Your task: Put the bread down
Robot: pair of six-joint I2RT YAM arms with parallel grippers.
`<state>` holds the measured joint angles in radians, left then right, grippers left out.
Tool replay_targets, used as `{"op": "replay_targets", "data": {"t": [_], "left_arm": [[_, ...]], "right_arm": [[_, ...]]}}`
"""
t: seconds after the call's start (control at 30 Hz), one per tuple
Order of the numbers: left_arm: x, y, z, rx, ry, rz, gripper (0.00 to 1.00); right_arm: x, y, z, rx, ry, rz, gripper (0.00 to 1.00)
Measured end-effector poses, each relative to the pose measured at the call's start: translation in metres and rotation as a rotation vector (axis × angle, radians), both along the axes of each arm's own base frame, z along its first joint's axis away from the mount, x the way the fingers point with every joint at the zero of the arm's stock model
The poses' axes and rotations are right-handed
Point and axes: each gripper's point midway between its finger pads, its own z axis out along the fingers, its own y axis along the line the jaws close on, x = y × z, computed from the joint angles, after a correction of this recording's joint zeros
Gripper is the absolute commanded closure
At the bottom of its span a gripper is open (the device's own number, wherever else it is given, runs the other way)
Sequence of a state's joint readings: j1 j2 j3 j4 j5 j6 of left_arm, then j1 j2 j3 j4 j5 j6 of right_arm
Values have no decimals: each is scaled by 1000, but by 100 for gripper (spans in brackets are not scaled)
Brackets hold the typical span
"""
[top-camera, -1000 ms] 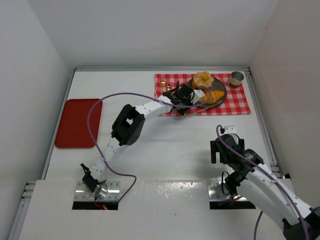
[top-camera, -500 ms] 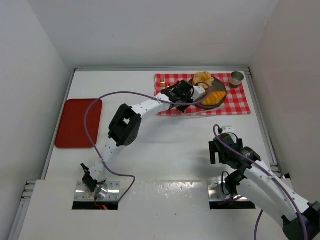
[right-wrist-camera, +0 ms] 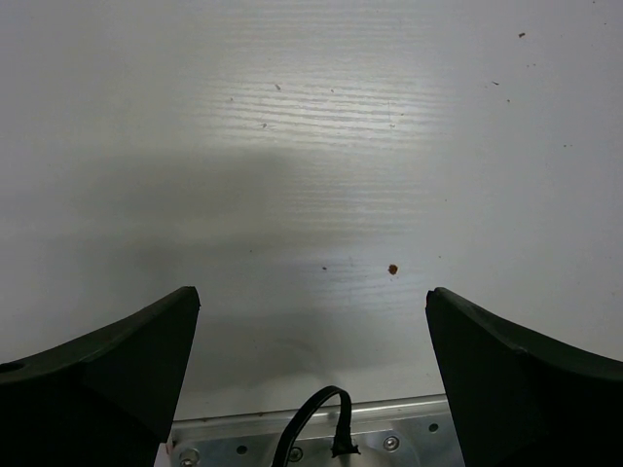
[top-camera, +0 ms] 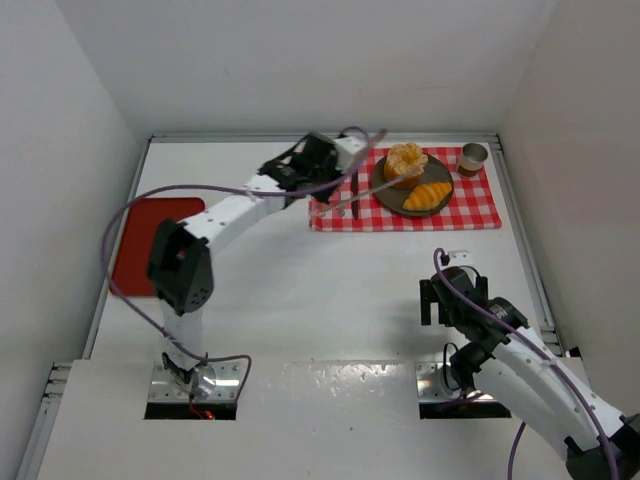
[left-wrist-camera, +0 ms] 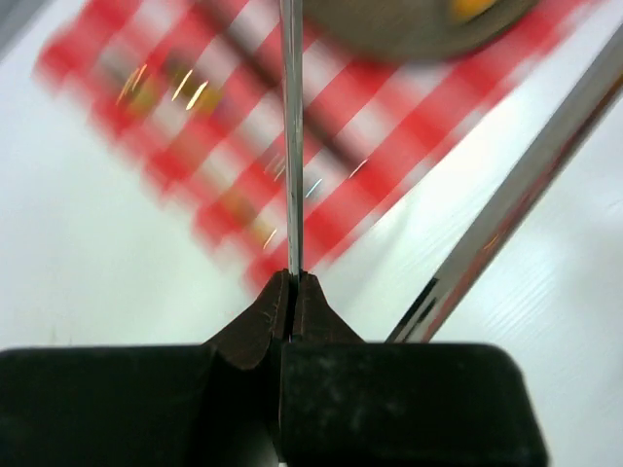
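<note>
The round ridged bun point(top-camera: 405, 162) and the crescent croissant point(top-camera: 428, 196) lie side by side on a dark plate point(top-camera: 390, 197) on a red checked cloth point(top-camera: 470, 210) at the back of the table. My left gripper point(top-camera: 335, 160) hangs above the cloth's left end, left of the plate. It is shut on thin metal tongs point(top-camera: 365, 195). In the left wrist view the gripper point(left-wrist-camera: 292, 282) pinches one blade point(left-wrist-camera: 291, 146) and the other blade point(left-wrist-camera: 506, 219) spreads to the right, both empty. My right gripper point(top-camera: 450, 300) is open and empty over bare table near its base.
A small brown cup point(top-camera: 473, 158) stands at the cloth's far right corner. Dark and gold cutlery point(top-camera: 354, 186) lies on the cloth's left part. A red tray point(top-camera: 150, 245) lies at the left side of the table. White walls enclose the table.
My left arm has swung left and back, away from the plate, carrying the tongs. The croissant now lies uncovered on the plate. The right arm has barely moved.
</note>
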<state>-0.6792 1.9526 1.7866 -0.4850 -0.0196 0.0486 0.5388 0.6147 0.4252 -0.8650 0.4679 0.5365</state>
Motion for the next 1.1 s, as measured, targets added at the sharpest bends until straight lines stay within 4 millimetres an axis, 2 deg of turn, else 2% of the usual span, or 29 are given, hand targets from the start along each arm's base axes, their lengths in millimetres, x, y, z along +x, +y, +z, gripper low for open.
{"op": "replay_targets", "data": {"t": [0.03, 0.1, 0.23, 0.3, 0.33, 0.4, 0.47, 0.57, 0.7, 0.73, 0.8, 0.83, 0.97, 1.1], "left_arm": [[-1, 26, -4, -1, 24, 44, 100], [6, 90, -19, 0, 76, 183, 100], [6, 231, -80, 25, 224, 535, 100], [-10, 276, -113, 55, 302, 663, 100], [-23, 287, -127, 76, 344, 694, 100], [-42, 289, -147, 107, 412, 702, 100], [-49, 285, -158, 119, 446, 695, 99], [-46, 280, -166, 106, 453, 692, 84], [-44, 287, -172, 80, 474, 723, 59], [-44, 289, -173, 72, 483, 727, 49], [-43, 291, -173, 52, 504, 724, 43], [-42, 291, -171, 40, 511, 720, 39], [-28, 289, -149, -20, 502, 687, 37], [-14, 298, -104, -65, 415, 667, 37]], "right_arm": [[0, 1, 1, 8, -8, -4, 1], [1, 1, 3, 21, -22, -13, 1], [2, 2, 3, 35, -29, -26, 2], [2, 3, 2, 38, -28, -31, 2], [2, 3, 2, 38, -27, -32, 2], [2, 3, 1, 38, -22, -35, 2], [2, 3, 1, 38, -20, -38, 2], [2, 4, 1, 44, -24, -45, 2], [2, 4, 4, 61, -43, -52, 2], [2, 4, 5, 67, -50, -54, 1], [2, 4, 7, 77, -65, -56, 1], [1, 4, 8, 82, -70, -58, 1], [-1, 2, 9, 86, -77, -62, 1], [-4, 0, 10, 91, -83, -68, 1]]}}
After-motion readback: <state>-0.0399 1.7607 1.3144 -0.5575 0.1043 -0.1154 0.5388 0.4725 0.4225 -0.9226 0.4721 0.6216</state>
